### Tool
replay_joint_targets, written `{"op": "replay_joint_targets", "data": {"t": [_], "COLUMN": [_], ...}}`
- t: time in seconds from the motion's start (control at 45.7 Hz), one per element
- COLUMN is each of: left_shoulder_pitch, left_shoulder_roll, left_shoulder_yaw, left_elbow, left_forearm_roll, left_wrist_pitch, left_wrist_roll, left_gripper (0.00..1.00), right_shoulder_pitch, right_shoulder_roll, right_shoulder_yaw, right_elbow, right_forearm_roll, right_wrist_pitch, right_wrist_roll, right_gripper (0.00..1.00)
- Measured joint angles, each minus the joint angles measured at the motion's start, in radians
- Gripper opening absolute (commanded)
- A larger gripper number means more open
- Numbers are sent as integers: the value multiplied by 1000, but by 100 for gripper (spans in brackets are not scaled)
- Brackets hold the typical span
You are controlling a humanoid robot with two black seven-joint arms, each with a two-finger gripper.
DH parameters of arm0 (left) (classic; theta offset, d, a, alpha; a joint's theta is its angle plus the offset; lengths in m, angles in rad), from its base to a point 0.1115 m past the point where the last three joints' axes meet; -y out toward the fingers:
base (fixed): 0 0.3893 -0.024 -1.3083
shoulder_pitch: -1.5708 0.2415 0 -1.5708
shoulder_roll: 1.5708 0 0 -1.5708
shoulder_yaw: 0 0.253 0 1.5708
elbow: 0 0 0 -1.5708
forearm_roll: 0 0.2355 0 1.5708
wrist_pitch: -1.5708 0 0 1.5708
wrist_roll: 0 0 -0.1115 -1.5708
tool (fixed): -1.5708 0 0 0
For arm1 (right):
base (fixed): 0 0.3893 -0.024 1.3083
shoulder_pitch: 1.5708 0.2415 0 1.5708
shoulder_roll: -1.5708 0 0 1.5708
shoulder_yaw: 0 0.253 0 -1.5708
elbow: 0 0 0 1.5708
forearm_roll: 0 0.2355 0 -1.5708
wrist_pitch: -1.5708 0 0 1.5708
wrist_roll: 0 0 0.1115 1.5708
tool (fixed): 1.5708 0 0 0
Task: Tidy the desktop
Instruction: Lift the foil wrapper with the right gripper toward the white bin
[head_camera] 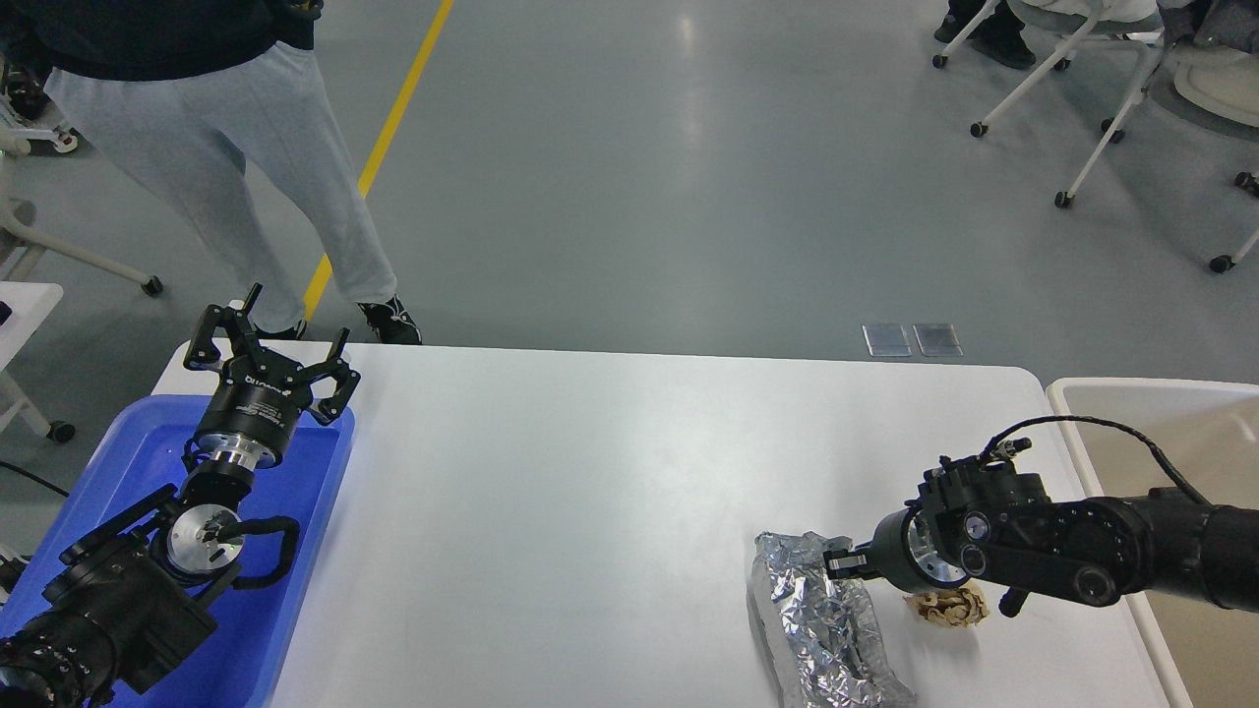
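Mostly bare white desktop [590, 492], grey floor [689, 177]; left fingers [258, 305] spread, right fingers' [844, 562] state unclear.

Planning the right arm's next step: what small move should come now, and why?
Probably lift the crumpled foil with the right end effector. It already sits at the foil's far end on the desktop, and the beige bin is just beside it.

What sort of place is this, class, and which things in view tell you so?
Probably a robotics lab or workshop: a yellow line painted on the smooth grey floor, wheeled chairs, and a white desktop flanked by a blue tray and beige bin.
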Motion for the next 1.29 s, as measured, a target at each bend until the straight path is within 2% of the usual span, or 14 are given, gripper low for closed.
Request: {"op": "replay_joint_targets", "data": {"t": [0.35,0.831,1.093,1.29], "left_shoulder_pitch": [0,0,1,1], "left_shoulder_roll": [0,0,0,0], "left_shoulder_yaw": [0,0,0,0], "left_elbow": [0,0,0,0], "left_forearm_roll": [0,0,-1,-1], "left_wrist_pitch": [0,0,0,0], "left_wrist_roll": [0,0,0,0], "left_gripper": [100,100,100,100], "right_shoulder_pitch": [143,577,745,803], "right_shoulder_roll": [-75,-318,-396,-421], "right_shoulder_yaw": [-52,-155,-179,-185], "right_elbow": [65,322,370,384], "right_forearm_roll": [66,162,173,175], "right_wrist_pitch": [48,153,229,258], "right_wrist_roll": [-4,-8,-10,-10], "right_gripper": [0,0,0,0]}}
